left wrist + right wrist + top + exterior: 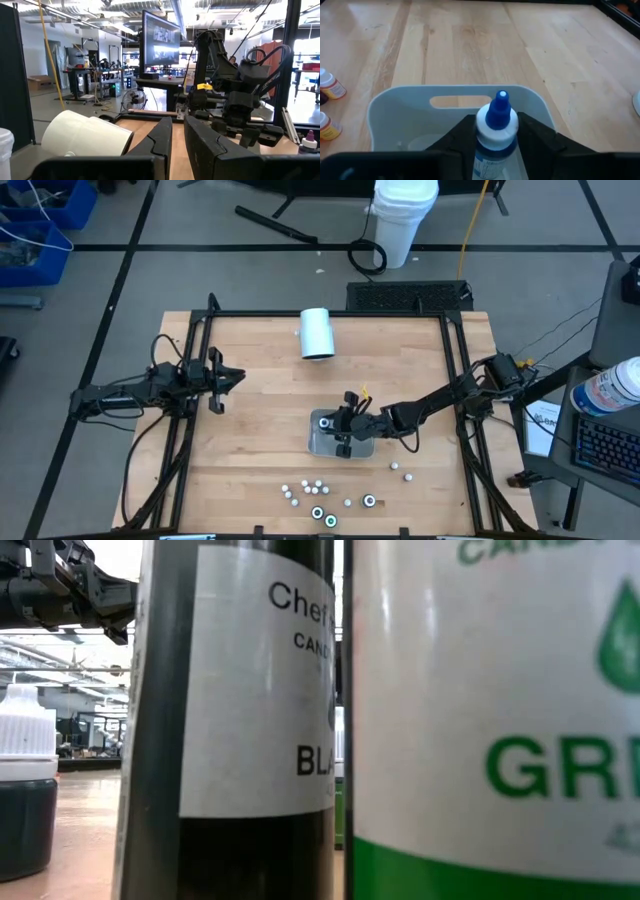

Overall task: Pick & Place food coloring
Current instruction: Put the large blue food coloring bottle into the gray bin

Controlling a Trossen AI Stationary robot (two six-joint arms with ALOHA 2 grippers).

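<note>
We see the right gripper poised over the grey tray, its two dark fingers pressed against either side of a blue-tipped food coloring bottle, which stands upright between them. The tray's handle slot lies just beyond the bottle. Two more bottles with white caps stand on the table to one side of the tray. In the high view, the remaining bottles are scattered near the table's front edge. The left gripper, fingers nearly together and empty, waits well apart, near a white cylinder.
</note>
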